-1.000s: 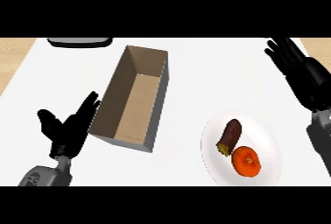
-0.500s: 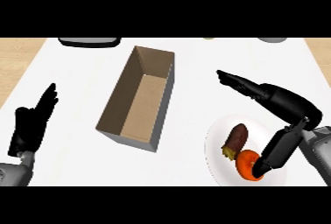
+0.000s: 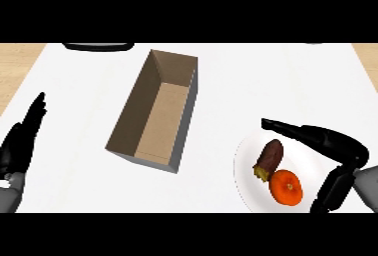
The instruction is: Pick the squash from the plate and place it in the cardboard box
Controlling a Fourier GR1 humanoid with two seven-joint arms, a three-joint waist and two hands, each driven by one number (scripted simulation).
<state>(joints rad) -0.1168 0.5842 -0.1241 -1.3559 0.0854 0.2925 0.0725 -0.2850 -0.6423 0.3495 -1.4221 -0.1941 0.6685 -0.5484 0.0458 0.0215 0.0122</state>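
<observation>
A: Where do the fingers of the right hand (image 3: 336, 145) sit?

B: They stretch out straight toward the left across the upper rim of the white plate (image 3: 247, 187), held together and grasping nothing. The thumb (image 3: 332, 190) hangs down apart from them, beside the plate's right edge.

A: And the squash?

B: The squash (image 3: 269, 157), orange and round with a stem, lies on the plate below the fingertips and left of the thumb. I cannot tell whether any finger touches it; nothing curls round it. A dark reddish-brown vegetable with a yellowish cut end lies right beside it, on the side away from the thumb.

A: The other hand?

B: The left hand (image 3: 21, 142) rests at the view's left edge, fingers straight and pointing up, empty.

A: The box?

B: The cardboard box (image 3: 159, 112) stands open on the white counter (image 3: 244, 85), between the two hands and left of the plate, apart from it. Its inside shows only bare brown floor. A dark object (image 3: 100, 46) shows at the counter's far edge.
</observation>
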